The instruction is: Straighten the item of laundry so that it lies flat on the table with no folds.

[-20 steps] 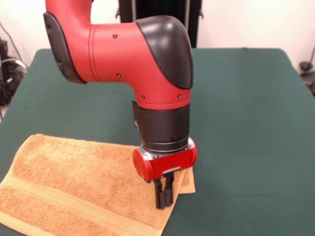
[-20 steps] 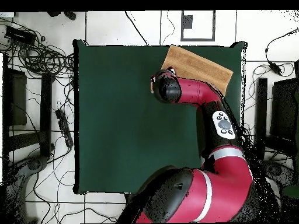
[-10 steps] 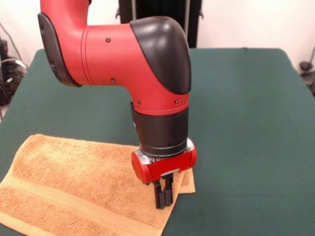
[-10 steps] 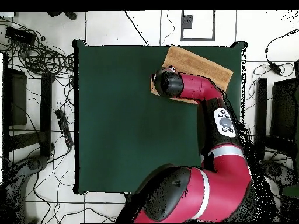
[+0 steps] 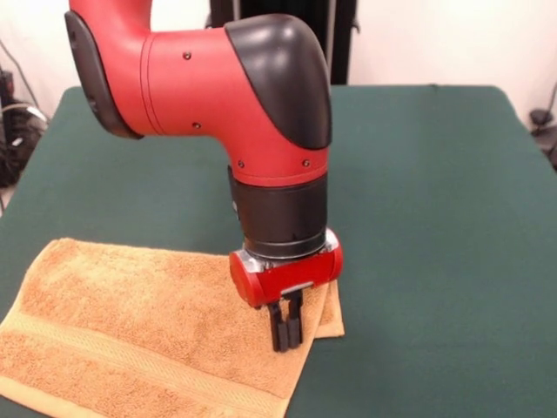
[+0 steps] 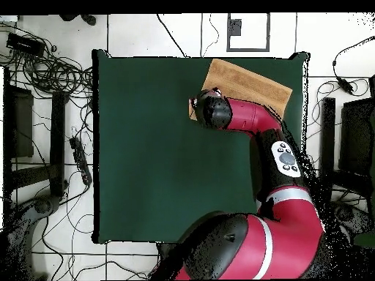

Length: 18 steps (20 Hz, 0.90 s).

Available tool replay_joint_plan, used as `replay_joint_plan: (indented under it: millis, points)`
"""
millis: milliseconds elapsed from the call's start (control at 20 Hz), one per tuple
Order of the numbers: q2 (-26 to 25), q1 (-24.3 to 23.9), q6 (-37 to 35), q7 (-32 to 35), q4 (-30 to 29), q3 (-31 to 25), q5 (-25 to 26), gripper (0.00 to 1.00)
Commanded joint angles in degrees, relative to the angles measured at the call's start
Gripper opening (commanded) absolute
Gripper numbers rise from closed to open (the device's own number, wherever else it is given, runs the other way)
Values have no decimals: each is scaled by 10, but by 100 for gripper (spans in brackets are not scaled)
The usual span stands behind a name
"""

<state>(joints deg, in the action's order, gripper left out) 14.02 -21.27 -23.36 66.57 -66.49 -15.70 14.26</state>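
Currently the terry towel [image 5: 148,331] is pinched at its doubled corner by the gripper [image 5: 285,335]; unfolding outward across the table [image 5: 435,218] is judged next.

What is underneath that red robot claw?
Under the gripper lies the orange-tan towel, near its right-hand corner, spread on the green table. The fingers stand close together; their tips' contact with the cloth, and the cloth directly under them, is hidden.
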Motion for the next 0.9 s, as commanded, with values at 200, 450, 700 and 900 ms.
replay_joint_plan:
  millis: [200,450,700,900]
  points:
    - [-11,-7,15,79,-116,-55,-8,0]
    - [-16,-5,33,83,-109,-59,-12,0]
    - [-11,-23,63,73,-125,-93,-10,0]
    - [10,-45,91,71,-157,-123,-1,0]
